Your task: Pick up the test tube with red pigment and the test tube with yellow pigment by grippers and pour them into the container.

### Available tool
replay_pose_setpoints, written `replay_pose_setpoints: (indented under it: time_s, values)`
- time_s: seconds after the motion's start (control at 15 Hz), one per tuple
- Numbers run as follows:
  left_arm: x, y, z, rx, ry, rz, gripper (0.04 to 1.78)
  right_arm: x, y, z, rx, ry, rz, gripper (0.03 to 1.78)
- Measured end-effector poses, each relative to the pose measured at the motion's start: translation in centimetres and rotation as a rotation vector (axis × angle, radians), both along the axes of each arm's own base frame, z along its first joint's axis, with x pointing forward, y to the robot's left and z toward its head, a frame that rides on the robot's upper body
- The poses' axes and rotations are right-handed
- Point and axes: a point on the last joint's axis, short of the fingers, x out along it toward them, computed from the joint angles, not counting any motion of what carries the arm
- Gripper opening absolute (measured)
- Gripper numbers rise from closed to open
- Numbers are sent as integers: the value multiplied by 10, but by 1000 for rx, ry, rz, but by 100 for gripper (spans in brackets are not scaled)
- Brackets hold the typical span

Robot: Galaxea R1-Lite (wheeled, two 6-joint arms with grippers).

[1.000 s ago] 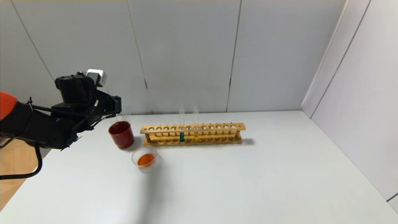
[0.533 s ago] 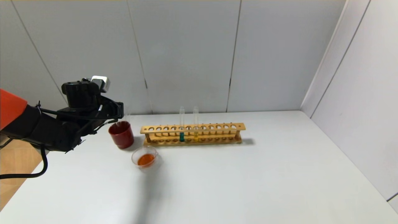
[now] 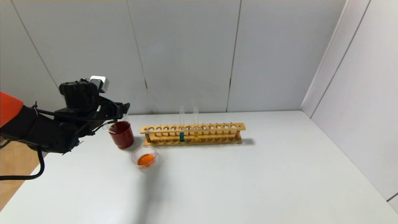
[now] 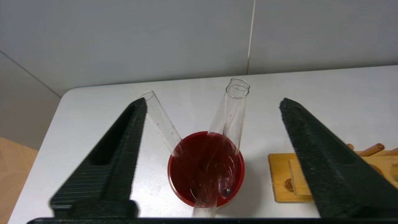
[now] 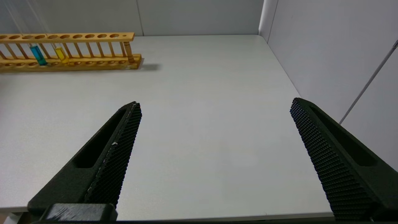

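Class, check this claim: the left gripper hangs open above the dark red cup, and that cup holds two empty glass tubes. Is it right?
Not quite. The left wrist view shows four empty glass tubes leaning in the dark red cup, not two. The left gripper does hang open above it.

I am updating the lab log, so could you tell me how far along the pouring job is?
Done: the container holds orange liquid, and empty tubes lean in the red cup. In hand: nothing; the left gripper hangs open over that cup, the right gripper is parked open. Left: one yellow tube stands in the rack beside the teal tube, possibly a further pour.
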Motion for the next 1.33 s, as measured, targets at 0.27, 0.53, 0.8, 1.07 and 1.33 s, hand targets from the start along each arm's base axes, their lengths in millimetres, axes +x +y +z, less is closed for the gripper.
replay_pose_setpoints:
  time_s: [0.27, 0.53, 0.8, 1.07, 1.33]
  values:
    - [-23, 0, 40, 1, -82, -7, 175, 0, 0, 0, 0, 0, 0, 175]
    - [-71, 3, 101, -3, -177, -4, 175, 0, 0, 0, 0, 0, 0, 175]
    - [-156, 10, 159, -13, -290, 2, 175, 0, 0, 0, 0, 0, 0, 175]
    - [-278, 20, 187, -25, -395, 4, 175, 0, 0, 0, 0, 0, 0, 175]
    - [-398, 30, 161, -29, -443, 13, 175, 0, 0, 0, 0, 0, 0, 175]
